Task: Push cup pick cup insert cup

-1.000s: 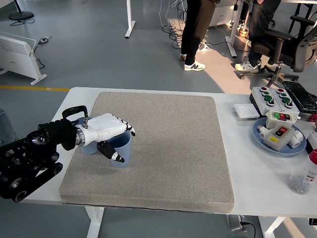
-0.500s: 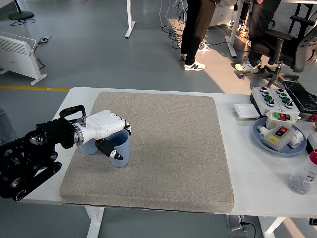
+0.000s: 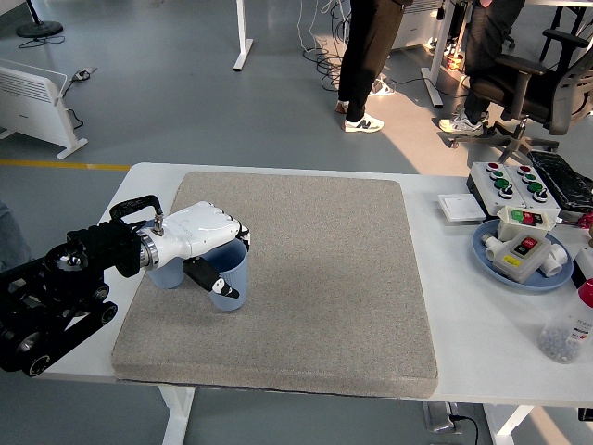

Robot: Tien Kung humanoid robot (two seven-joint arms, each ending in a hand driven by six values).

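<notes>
A light blue cup (image 3: 230,276) stands upright on the grey mat (image 3: 315,269), near its left edge. My left hand (image 3: 236,264), white with a black arm, is shut on this cup: the fingers curl over its far rim and the thumb presses its near side. Just left of it a second light blue cup (image 3: 159,274) shows beneath the wrist, mostly hidden by the hand. My right arm does not appear in the head view.
On the white table (image 3: 445,306) at the right stand a blue plate (image 3: 482,252) holding button boxes, a control box (image 3: 514,184), a white card (image 3: 460,208) and a clear bottle (image 3: 567,334). People and an office chair are on the floor beyond.
The thumb has swung further right across the cup's near side and the fingers have closed tighter on the rim. The cup has barely shifted.
</notes>
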